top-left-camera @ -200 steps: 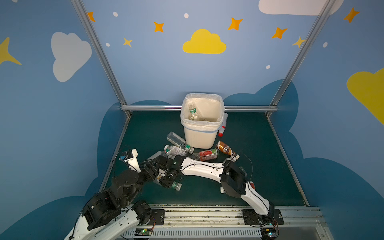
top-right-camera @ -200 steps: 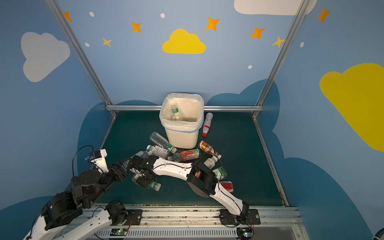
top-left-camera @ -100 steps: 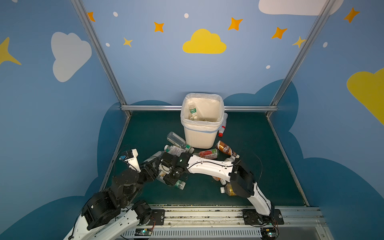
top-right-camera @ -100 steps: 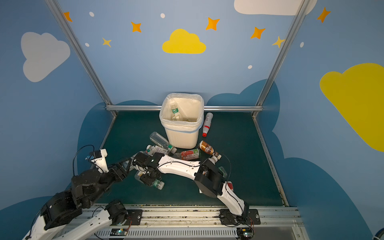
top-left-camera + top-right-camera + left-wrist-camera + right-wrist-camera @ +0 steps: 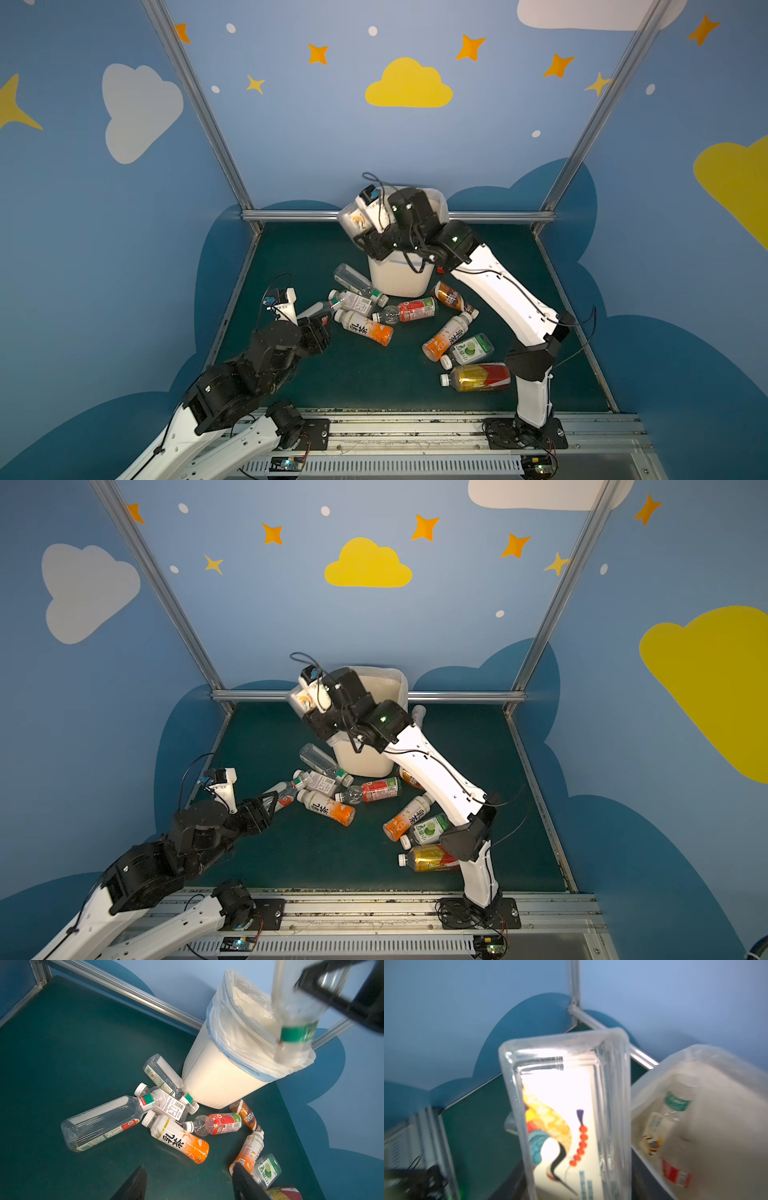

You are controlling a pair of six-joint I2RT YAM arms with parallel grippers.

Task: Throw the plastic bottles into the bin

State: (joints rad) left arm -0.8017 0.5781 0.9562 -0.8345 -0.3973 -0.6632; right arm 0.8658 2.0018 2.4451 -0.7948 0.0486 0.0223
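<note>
The dark green tabletop bears the bin and scattered plastic bottles lying before it.

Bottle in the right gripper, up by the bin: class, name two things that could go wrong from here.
1. The held bottle in the right gripper hangs by the edge of the bin, not over the middle of its opening. If released now, it may hit the rim and fall outside.
2. The open left gripper sits low near the large clear bottle, which lies close beside the orange-labelled bottle. A nudge could roll them apart.
</note>
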